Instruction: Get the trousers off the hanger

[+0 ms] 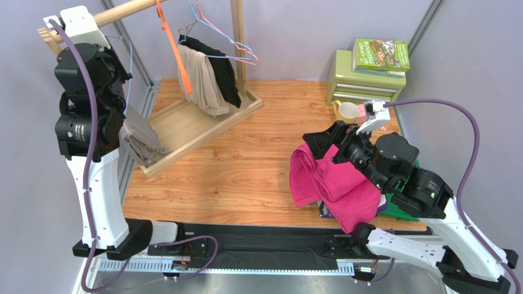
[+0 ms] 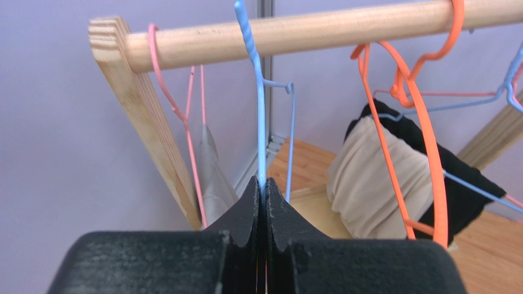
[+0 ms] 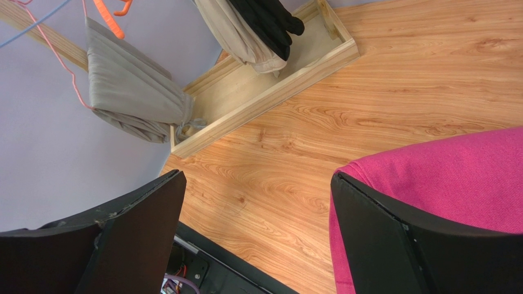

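Observation:
The magenta pink trousers (image 1: 334, 184) lie crumpled on the table at the right, off any hanger. They also show in the right wrist view (image 3: 454, 165). A small bit of the camouflage-patterned trousers (image 1: 325, 211) shows under them. My right gripper (image 1: 326, 146) is open and empty high above the pink cloth, and one finger overlaps it in its wrist view (image 3: 258, 177). My left gripper (image 2: 265, 182) is raised at the wooden rail (image 2: 319, 27) and is shut on the wire of an empty blue hanger (image 2: 260, 110).
On the rail hang a pink hanger with a grey garment (image 2: 212, 171), an orange hanger (image 2: 423, 141), and hangers with a beige garment (image 2: 374, 177) and a black garment (image 2: 466, 190). The rack's wooden tray base (image 1: 202, 122) is at the back left. A green drawer box (image 1: 362, 79) with books (image 1: 380, 54) and a mug (image 1: 347, 111) stand at the back right.

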You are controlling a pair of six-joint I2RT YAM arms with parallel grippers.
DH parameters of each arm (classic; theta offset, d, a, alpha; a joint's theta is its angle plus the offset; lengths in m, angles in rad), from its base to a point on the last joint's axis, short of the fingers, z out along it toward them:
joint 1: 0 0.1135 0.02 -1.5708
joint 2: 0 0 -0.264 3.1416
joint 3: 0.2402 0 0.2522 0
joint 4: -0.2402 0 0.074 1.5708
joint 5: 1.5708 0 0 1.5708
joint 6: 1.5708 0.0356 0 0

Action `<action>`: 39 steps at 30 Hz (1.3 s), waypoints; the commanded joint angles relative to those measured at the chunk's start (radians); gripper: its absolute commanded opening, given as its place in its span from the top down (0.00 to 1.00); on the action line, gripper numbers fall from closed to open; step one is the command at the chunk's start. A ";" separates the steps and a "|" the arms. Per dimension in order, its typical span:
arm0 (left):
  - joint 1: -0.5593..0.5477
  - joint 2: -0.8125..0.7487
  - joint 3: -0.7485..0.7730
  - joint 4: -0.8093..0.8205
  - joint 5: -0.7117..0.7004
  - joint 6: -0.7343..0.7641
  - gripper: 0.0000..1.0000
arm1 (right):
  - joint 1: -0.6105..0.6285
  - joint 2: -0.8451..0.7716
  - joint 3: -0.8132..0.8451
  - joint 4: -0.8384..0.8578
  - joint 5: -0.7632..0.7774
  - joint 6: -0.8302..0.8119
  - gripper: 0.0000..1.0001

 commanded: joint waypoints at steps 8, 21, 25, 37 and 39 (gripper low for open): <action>0.000 0.073 -0.051 0.140 -0.156 0.043 1.00 | -0.005 0.024 0.006 -0.019 0.006 0.004 0.05; 0.000 0.000 -0.241 0.133 -0.085 -0.030 1.00 | -0.003 0.073 0.003 -0.012 -0.027 0.039 0.06; 0.000 -0.053 -0.321 0.130 -0.047 -0.058 1.00 | -0.005 0.077 -0.004 -0.009 -0.035 0.042 0.06; 0.000 -0.114 -0.361 -0.024 0.194 -0.099 0.56 | -0.005 0.042 -0.064 -0.007 -0.046 0.062 0.06; 0.001 -0.131 -0.378 -0.038 0.234 -0.114 0.47 | -0.003 0.036 -0.078 -0.003 -0.047 0.063 0.06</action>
